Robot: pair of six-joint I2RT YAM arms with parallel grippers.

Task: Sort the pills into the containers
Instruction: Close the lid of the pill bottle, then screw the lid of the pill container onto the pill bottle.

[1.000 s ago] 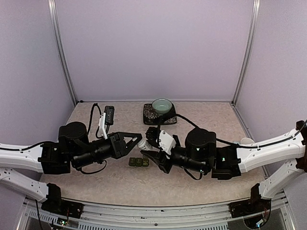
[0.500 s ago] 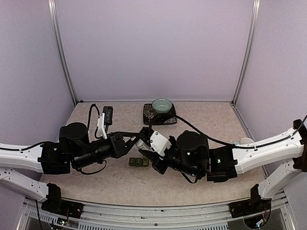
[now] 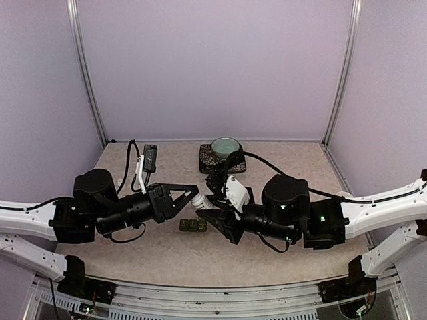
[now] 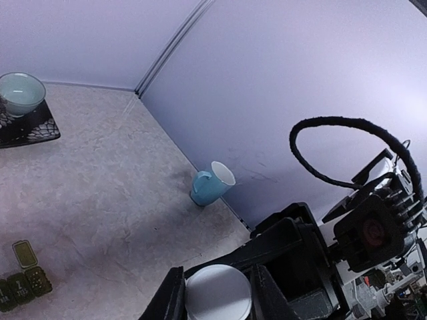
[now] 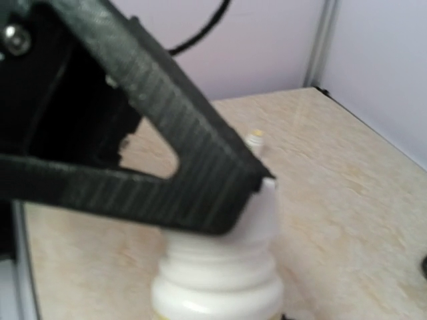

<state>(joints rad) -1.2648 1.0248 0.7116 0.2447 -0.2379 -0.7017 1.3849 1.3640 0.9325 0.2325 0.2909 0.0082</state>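
Got the containers (image 3: 193, 225), a little dark green strip of three, lying on the table (image 3: 287, 170) near the front, middle of the scene. Looks like one end lid flipped open in the left wrist view.

Just behind the strip in the top view, not touching it: a white bottle (image 3: 198, 201). Left gripper (image 4: 218, 300) pinched tight on the round white cap. Right gripper (image 3: 208, 204) clamped on the bottle body from the opposite side. Can't see its own fingers in the right wrist view, just the bottle's neck and shoulder up close.

Further back, a teal bowl (image 3: 225, 147) sitting on a dark patterned mat (image 3: 208, 160). Way off to the right by the wall, a pale blue mug (image 4: 212, 183), upright.
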